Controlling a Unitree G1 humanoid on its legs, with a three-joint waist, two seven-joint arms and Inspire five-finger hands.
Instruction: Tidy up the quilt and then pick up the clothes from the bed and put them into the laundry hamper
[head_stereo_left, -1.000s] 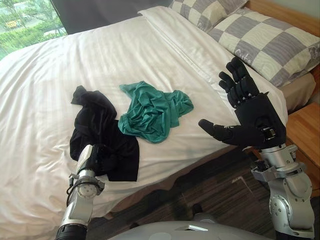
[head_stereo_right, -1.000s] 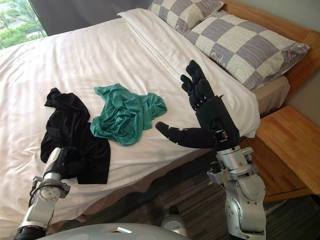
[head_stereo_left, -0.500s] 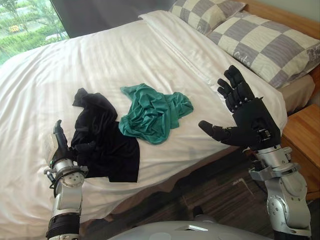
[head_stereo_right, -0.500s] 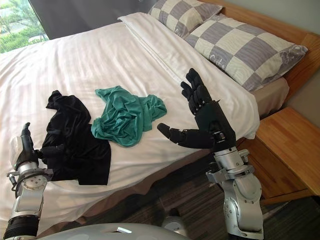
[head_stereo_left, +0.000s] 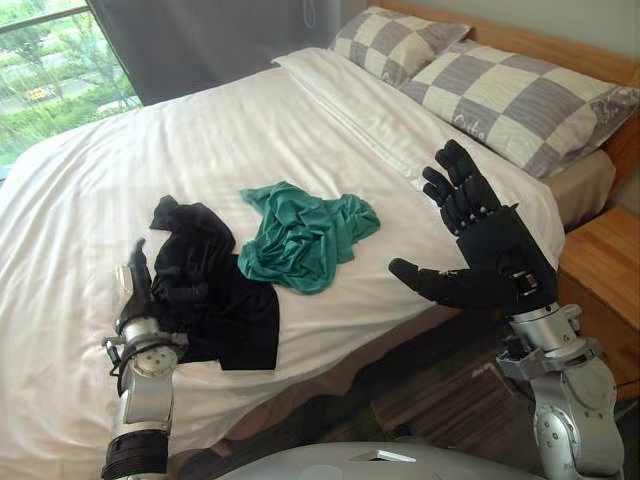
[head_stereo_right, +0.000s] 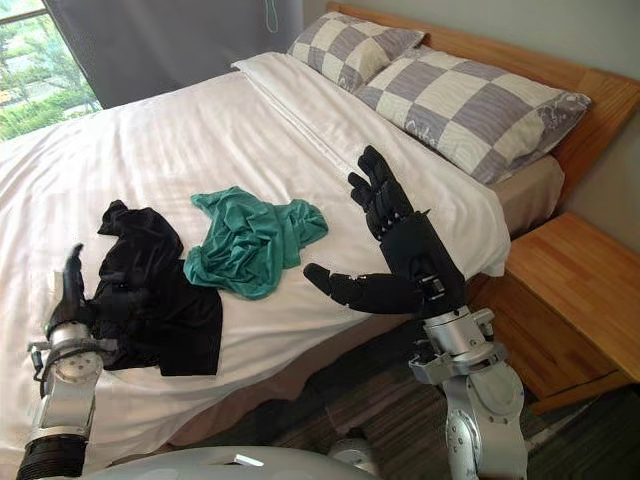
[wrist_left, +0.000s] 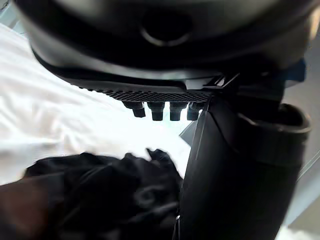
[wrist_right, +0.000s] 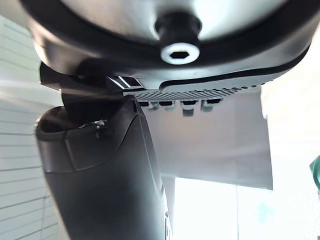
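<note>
Black garment (head_stereo_left: 205, 290): lies crumpled on the white quilt, near the bed's near edge and toward the robot's left. Its lower part spreads flat; its upper part is bunched up.
Teal garment (head_stereo_left: 305, 235): lies in a loose heap just to the right of the black one. Its lower left edge touches or overlaps the black cloth.
Left hand (head_stereo_left: 137, 298): sits at the black garment's left edge, low over the quilt. The thumb stands straight up and the fingers are stretched out toward the cloth, not curled round it. Their tips reach the dark fabric, where dark on dark makes the contact hard to read. In the left wrist view the garment lies just past the hand, and nothing is pinched between thumb and fingers.
Right hand (head_stereo_left: 495, 250): is raised above the bed's near right corner, well apart from both garments. The palm faces the teal heap, the fingers are spread straight upward and the thumb juts out sideways. It holds nothing.
Quilt (head_stereo_left: 150, 150): is white and covers the bed, with soft creases and a folded band across its top near the pillows.
Pillows (head_stereo_left: 520, 95): two grey-and-cream checked ones lie side by side at the head of the bed.
Headboard (head_stereo_left: 540, 45): is wooden and stands behind the pillows.
Nightstand (head_stereo_left: 600, 260): is wooden and stands beside the bed on the right.
Window (head_stereo_left: 50, 70): is beyond the bed's far left, with greenery outside and a dark curtain (head_stereo_left: 200, 40) beside it.
</note>
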